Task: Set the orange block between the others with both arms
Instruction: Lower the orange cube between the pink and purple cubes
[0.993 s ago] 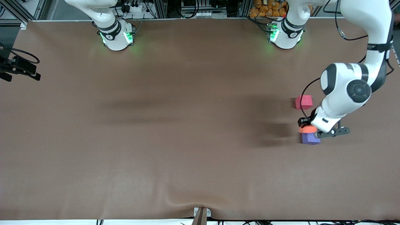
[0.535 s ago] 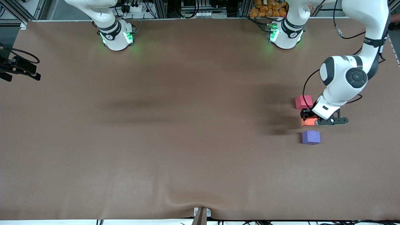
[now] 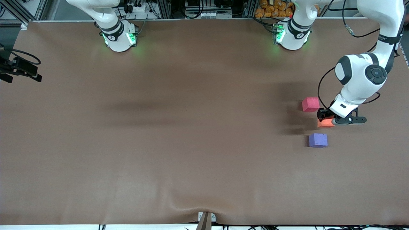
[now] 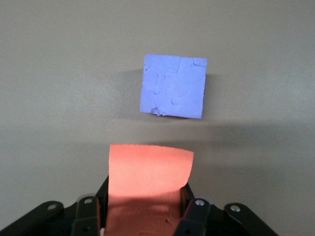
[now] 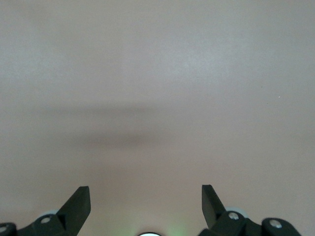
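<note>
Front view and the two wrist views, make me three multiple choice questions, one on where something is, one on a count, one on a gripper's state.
1. Where is the orange cube?
A. on the purple cube
B. in the left gripper, over the table between the other two cubes
C. beside the right arm's base

2. How many cubes are in sight?
A. two
B. three
C. four

3. How is the right gripper?
A. open, holding nothing
B. shut on a cube
C. shut, holding nothing

Answers:
1 B, the left gripper clamps it between the pinkish-red cube and the purple cube.
2 B, orange, pinkish-red, purple.
3 A, its fingers stand apart over bare table.
</note>
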